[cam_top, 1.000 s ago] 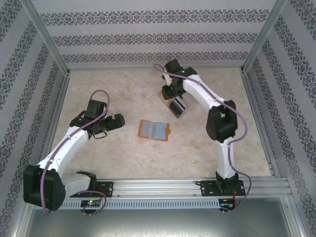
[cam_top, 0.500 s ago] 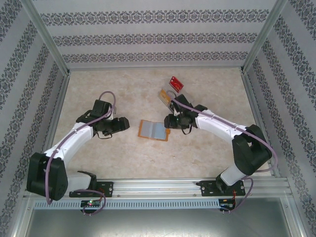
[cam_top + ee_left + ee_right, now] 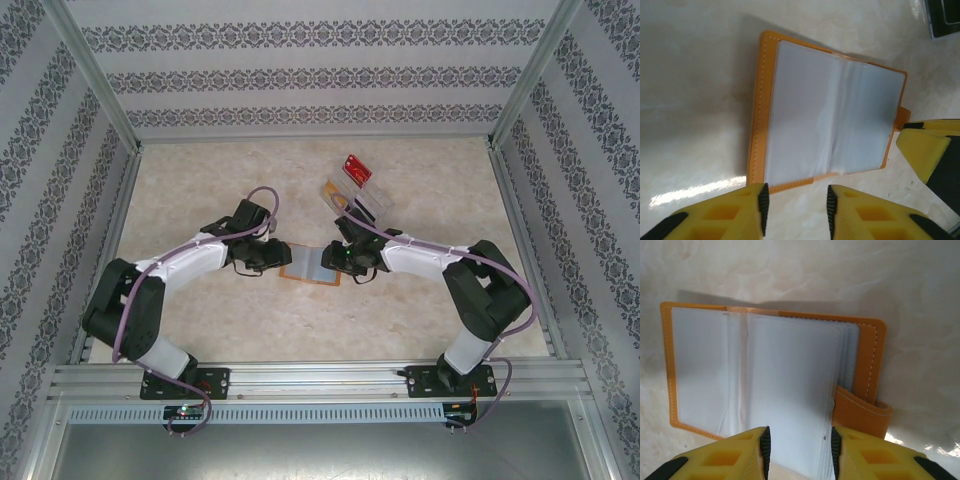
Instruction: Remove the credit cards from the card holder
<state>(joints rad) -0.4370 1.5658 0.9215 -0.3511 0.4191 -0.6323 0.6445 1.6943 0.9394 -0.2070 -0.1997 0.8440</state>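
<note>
The stitched orange-tan card holder (image 3: 825, 112) lies open, cloudy plastic pages up, on the pale marbled table (image 3: 200, 180) between the left gripper (image 3: 795, 202) and right gripper (image 3: 798, 447), both yellow-fingered, half-open and clasping nothing.

Card holder (image 3: 312, 264) lies open and flat on the table (image 3: 200, 180), near its middle. Taking the holder as centre in the top view:
- Left gripper (image 3: 277, 260) is at 9 o'clock, fingertips at the holder's edge.
- Right gripper (image 3: 338, 258) is at 3 o'clock, over the pocket pages on the side bearing the side tab (image 3: 860, 412).
- Tray (image 3: 365, 203) is at 1 o'clock, apart from the holder.
- Red card (image 3: 356, 168) is also at 1 o'clock, just behind the tray.
</note>
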